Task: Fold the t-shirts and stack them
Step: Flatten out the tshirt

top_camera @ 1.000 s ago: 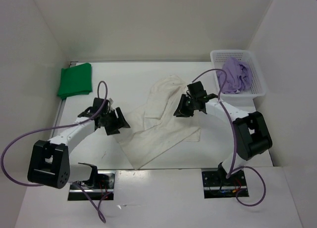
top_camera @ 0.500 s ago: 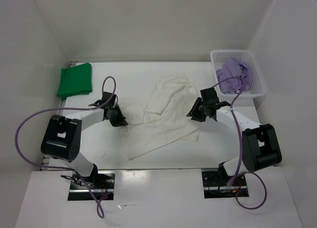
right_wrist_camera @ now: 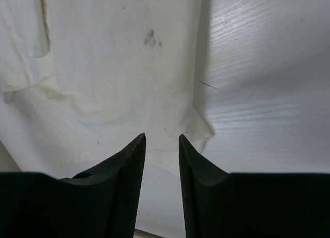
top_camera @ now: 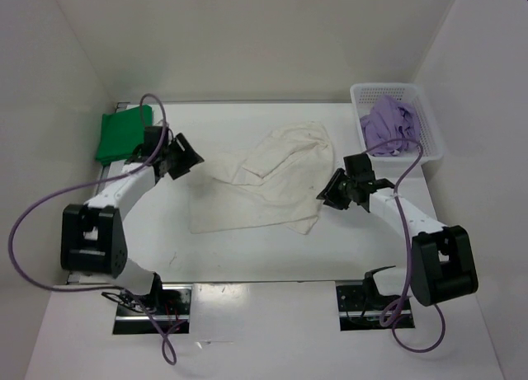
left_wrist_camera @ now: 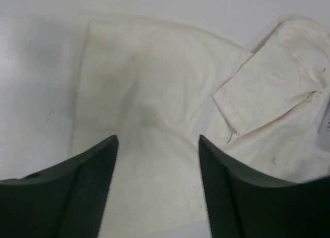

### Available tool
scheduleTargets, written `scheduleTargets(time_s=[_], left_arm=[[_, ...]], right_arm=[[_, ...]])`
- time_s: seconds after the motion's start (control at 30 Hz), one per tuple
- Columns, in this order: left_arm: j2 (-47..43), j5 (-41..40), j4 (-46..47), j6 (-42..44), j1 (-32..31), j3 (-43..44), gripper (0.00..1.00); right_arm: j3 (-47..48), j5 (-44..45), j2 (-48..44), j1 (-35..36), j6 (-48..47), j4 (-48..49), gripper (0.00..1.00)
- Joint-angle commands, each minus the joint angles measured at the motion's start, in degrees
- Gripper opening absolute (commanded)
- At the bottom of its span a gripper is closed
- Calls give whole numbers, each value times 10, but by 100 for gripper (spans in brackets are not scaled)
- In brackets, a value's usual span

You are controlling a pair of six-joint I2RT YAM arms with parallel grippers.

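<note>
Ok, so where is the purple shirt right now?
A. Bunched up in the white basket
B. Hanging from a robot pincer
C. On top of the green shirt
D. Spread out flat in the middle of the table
A: the purple shirt lies crumpled inside the white basket at the far right, with neither pincer touching it.

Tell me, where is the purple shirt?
In the top view, the purple shirt sits crumpled inside the white basket in the far right corner.
</note>
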Motion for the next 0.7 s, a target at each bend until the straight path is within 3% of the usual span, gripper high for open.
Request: scheduleTargets(time_s=[0.0,0.07,0.17,0.23,0.27,0.43,0.67], left_arm=[[-102,-9,-39,13,17,-88,64],[-150,-9,-59,6,17,-151,50],[-224,-11,-100,-17,17,-203,42],[-261,-11,-108,-59,17,-254,44],[-284,-5,-108,-93,17,-286,50],[-284,33,-58,-157,17,-374,54],[-285,28,-47,-164,17,-390,53]], right_arm=[[-6,-9,-34,0,3,12,37],[-6,-20,-34,0,3,12,33],[-6,-14,-40,0,3,6,20],[-6,-9,-48,-5,8,6,18],[-13,-9,-53,-5,8,6,18],[-18,-35,-46,-5,21,23,18],[-13,-23,-59,-5,21,12,20]])
